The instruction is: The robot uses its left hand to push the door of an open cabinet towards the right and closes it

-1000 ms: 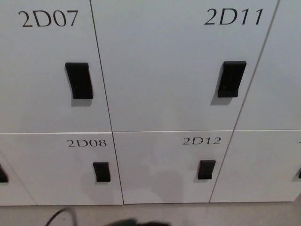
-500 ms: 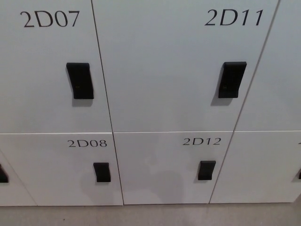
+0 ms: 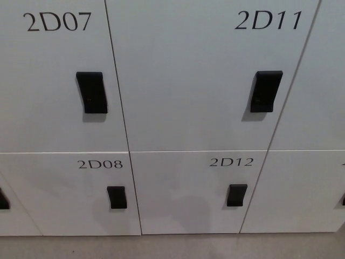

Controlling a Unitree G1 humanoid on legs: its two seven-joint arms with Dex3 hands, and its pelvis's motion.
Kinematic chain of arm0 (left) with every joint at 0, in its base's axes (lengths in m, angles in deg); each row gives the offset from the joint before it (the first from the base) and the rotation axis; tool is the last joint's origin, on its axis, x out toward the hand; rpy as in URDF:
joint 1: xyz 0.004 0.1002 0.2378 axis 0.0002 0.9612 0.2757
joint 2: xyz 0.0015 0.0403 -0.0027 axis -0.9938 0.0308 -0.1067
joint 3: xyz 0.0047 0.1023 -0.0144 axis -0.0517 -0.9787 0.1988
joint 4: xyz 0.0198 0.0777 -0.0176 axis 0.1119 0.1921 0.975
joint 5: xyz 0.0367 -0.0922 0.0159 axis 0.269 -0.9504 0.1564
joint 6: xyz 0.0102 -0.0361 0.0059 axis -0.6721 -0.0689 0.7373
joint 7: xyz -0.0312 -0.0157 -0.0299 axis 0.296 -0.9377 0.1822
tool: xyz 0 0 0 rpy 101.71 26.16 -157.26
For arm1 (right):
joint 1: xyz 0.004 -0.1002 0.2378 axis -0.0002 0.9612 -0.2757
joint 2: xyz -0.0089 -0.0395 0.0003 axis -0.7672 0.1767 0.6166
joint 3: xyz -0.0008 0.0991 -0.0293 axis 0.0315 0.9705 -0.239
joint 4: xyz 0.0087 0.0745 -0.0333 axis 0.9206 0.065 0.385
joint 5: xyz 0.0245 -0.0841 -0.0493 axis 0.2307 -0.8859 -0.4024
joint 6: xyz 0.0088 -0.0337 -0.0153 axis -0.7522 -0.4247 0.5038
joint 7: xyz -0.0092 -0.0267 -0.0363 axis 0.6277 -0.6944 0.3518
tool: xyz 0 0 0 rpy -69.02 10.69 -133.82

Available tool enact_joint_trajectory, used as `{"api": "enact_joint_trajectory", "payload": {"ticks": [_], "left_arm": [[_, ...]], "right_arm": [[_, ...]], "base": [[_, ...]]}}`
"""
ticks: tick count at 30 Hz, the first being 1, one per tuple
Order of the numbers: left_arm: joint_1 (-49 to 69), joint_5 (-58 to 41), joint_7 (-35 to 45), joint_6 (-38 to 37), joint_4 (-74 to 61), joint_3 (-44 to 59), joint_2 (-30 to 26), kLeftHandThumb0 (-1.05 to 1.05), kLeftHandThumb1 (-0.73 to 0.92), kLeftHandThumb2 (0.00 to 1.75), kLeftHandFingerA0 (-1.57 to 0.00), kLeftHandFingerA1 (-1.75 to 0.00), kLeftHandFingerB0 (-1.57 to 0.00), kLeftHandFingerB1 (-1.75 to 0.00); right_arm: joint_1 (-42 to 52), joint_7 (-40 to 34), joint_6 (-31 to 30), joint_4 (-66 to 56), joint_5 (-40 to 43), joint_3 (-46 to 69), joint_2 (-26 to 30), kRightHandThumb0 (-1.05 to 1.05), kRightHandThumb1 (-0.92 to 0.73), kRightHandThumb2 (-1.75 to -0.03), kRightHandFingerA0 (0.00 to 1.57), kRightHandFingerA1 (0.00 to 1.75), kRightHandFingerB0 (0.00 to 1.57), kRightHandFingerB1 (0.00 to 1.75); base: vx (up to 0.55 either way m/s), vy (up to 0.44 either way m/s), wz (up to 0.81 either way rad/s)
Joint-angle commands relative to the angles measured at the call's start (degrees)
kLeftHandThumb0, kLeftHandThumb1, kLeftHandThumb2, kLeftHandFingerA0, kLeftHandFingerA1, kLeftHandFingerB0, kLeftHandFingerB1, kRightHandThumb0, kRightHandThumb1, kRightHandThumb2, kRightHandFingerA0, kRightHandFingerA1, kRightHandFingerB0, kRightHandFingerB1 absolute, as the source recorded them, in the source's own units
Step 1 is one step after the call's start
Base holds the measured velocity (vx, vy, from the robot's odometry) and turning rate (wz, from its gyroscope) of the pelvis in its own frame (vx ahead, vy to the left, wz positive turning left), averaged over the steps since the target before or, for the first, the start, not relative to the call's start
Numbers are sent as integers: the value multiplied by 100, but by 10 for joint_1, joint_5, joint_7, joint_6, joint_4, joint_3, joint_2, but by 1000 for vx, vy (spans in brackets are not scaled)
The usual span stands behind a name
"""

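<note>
A bank of flat white locker doors is seen head-on, each printed with a black code and fitted with a black rectangular latch handle. The large white door marked 2D11 (image 3: 194, 75) fills the upper middle, with its black latch (image 3: 266, 91) near its right edge; the white door marked 2D07 (image 3: 54, 75) lies beside it on the left, and the smaller white doors marked 2D08 (image 3: 70, 191) and 2D12 (image 3: 188, 191) sit below. Every door in view is seen flush with its neighbours, with only thin even seams between them; no door is seen standing ajar. A strip of grey floor (image 3: 172, 247) is shown along the bottom.

Neither the left hand nor the right hand is shown, so nothing can be said of how they are held. From how the doors lie, the closing is judged to be finished, though which door was the open one cannot be told. Nothing appears left to be pushed.
</note>
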Motion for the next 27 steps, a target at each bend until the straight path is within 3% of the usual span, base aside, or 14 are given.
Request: {"api": "enact_joint_trajectory", "payload": {"ticks": [1, 6, 9, 12, 24, 27], "left_arm": [[-62, 8, -125, -98, 222, 38, 26, -76, 92, 69, -20, -28, -18, -27], [-83, 15, -162, -89, 293, 38, 32, -76, 92, 72, -22, -30, -16, -27], [-111, -32, -132, -48, 348, 75, 42, -78, 91, 69, -24, -30, -13, -24], [-128, -80, -102, -36, 384, 123, 43, -81, 92, 69, -29, -30, -23, -28], [-157, -64, -68, -41, 435, 158, 49, -77, 92, 73, -26, -33, -18, -30], [-161, -52, -58, -26, 442, 147, 49, -82, 92, 78, -22, -32, -16, -30]], "right_arm": [[12, 6, -6, 8, 28, 22, 5, -64, -73, -101, 29, 48, 31, 48], [11, 15, -4, 8, 38, 34, 4, -64, -72, -100, 29, 48, 31, 48], [5, 16, -4, 8, 40, 40, 3, -65, -72, -100, 30, 50, 29, 48], [1, 23, -4, 7, 45, 49, -1, -63, -72, -101, 31, 51, 27, 47], [-1, 72, 0, 4, 77, 96, -8, -58, -69, -99, 33, 52, 25, 47], [-5, 86, -46, 9, 91, 111, -9, -62, -71, -100, 32, 50, 26, 46]], "base": [[0, 0, 0], [0, 0, 0], [0, 0, 0], [0, 0, 0], [0, 0, 0], [0, 0, 0]]}}
